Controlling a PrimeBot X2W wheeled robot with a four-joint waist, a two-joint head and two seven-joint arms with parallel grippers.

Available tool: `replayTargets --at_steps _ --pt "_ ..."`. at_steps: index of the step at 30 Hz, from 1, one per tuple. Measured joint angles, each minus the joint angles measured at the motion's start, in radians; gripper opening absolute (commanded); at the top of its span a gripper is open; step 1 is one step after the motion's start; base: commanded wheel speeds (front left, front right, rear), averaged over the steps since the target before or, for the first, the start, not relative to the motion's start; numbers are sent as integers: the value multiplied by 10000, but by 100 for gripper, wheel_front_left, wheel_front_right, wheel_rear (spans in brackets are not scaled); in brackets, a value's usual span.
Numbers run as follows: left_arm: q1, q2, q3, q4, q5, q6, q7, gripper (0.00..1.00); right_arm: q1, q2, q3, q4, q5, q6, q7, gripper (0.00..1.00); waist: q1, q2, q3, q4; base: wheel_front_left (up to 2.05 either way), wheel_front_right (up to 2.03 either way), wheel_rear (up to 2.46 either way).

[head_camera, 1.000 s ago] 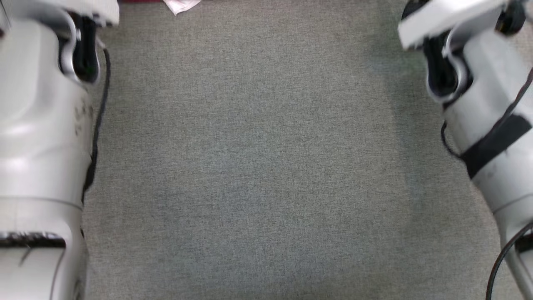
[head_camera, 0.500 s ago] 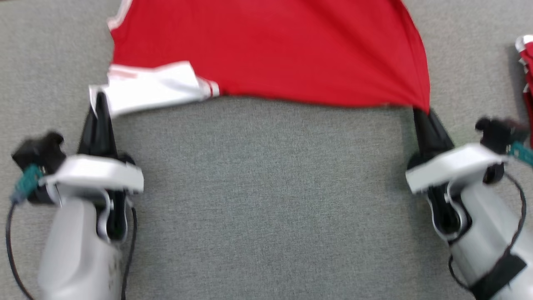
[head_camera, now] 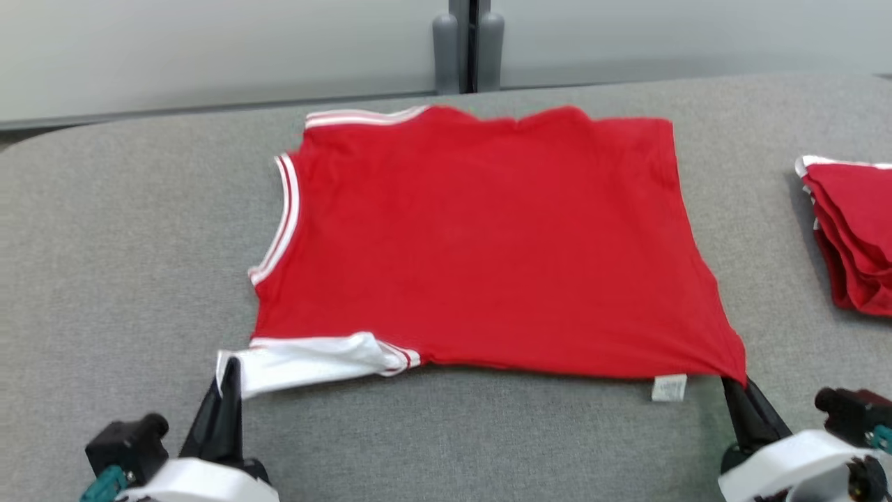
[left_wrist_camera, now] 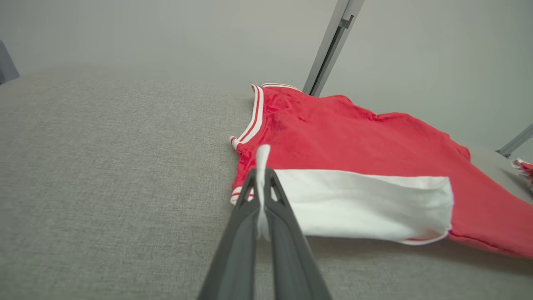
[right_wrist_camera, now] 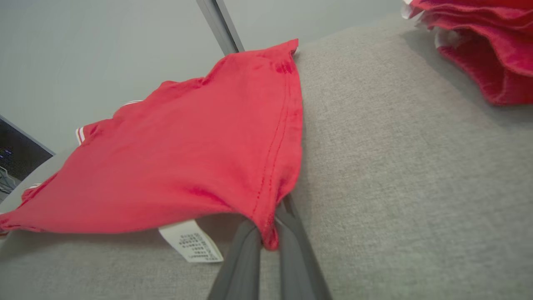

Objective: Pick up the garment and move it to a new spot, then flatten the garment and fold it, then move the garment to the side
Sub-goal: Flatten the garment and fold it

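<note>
The garment [head_camera: 481, 244] is a red jersey with white and red striped trim, spread over the grey table. Its near left corner is a white turned-over flap [head_camera: 306, 362]. My left gripper [head_camera: 228, 373] is shut on that white corner, and in the left wrist view white cloth [left_wrist_camera: 262, 166] is pinched between the dark fingers [left_wrist_camera: 245, 233]. My right gripper [head_camera: 733, 383] is shut on the near right red corner [right_wrist_camera: 268, 225]. A white care label [head_camera: 669, 388] hangs from the near hem, seen also in the right wrist view as the label [right_wrist_camera: 191, 241].
A stack of folded red garments [head_camera: 850, 230] lies at the table's right edge. The grey fabric table [head_camera: 104, 265] has a rounded far left corner, with a pale wall and a grey post [head_camera: 467, 49] behind it. Bare table lies left of the jersey.
The head camera has tilted up, from bare table to the whole jersey and the wall. Both grippers keep their hold on the near corners.
</note>
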Motion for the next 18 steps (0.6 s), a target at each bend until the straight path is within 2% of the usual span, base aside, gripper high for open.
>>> replayTargets --at_steps 5,9,14,18 --pt "1405 -8 -267 -1555 -33 431 1103 0 1258 52 -915 -940 -512 2 1024 0 0 0 -569 187 0 0 0" --pt "2201 -4 -389 -2474 -113 648 1908 0 2314 382 -1733 -1860 -1005 0 1925 0 0 0 -901 338 0 0 0" --pt "2660 151 -472 -3062 -136 777 2698 0 3039 849 -2418 -2732 -1536 0 2991 0 0 0 -1146 350 0 0 0" --pt "2625 186 -466 -3185 -207 849 2840 0 3187 1141 -2800 -3168 -1776 0 3622 0 0 0 -1153 344 0 0 0"
